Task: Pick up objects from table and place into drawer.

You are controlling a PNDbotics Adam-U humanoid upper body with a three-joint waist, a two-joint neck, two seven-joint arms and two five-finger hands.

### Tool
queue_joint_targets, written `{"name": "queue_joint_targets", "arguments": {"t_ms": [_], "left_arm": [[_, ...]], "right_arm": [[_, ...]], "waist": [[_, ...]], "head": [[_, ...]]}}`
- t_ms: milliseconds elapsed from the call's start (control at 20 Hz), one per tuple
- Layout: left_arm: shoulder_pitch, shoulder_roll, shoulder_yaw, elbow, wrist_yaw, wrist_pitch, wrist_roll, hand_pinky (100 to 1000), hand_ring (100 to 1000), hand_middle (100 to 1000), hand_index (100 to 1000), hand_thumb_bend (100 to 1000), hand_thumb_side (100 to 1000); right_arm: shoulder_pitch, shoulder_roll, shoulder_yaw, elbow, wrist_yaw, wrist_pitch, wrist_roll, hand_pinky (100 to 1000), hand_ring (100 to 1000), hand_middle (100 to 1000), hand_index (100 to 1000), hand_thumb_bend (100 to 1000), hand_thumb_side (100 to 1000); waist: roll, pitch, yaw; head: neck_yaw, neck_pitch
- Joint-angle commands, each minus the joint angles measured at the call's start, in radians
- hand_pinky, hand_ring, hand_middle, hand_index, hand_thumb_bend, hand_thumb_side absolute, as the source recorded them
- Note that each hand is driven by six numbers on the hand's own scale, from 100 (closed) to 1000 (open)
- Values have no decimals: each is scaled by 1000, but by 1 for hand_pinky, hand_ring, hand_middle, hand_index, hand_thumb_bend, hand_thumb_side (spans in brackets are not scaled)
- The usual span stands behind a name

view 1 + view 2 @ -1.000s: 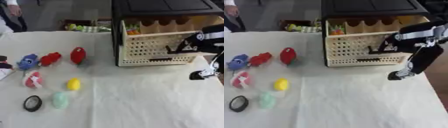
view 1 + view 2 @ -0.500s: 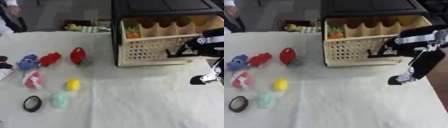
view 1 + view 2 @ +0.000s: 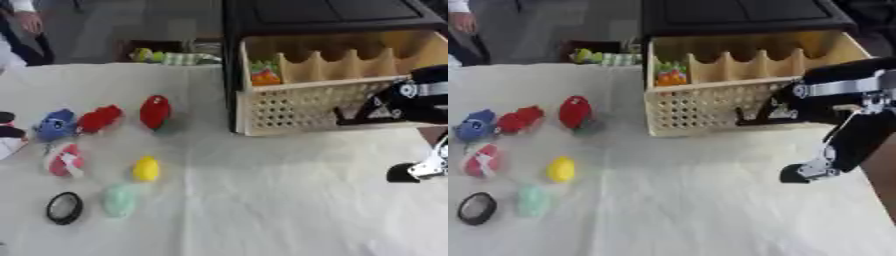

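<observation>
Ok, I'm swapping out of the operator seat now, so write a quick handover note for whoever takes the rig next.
Right hand: low at the table's right edge, below the drawer's front; whether it is open or shut cannot be told. It seems to hold nothing.
Left hand: only a dark bit at the far left edge, state unclear.
Drawer: pulled open, an orange-and-green item in its left compartment.
Still on the cloth at left: blue toy, two red toys, pink-and-white piece, yellow egg shape, pale green piece, black ring.
Left to do: move all seven into the drawer.
</observation>
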Motion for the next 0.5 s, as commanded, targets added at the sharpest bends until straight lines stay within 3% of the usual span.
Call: {"name": "queue_joint_targets", "arguments": {"t_ms": [50,500], "left_arm": [[-13,8,2,-19,2,-2,-4,491,574,655,783,100,957],[-14,8,2,-19,4,-3,-3,491,576,656,782,100,956]], "right_arm": [[2,-40,-15,-30,-17,11,9,100,100,100,837,466,340],[37,-50,-18,-45,-25,15,9,100,100,100,835,466,335]], "waist": [[-2,-21,-1],[-1,-21,-1]], "head": [[-3,-14],[-3,-15]]}}
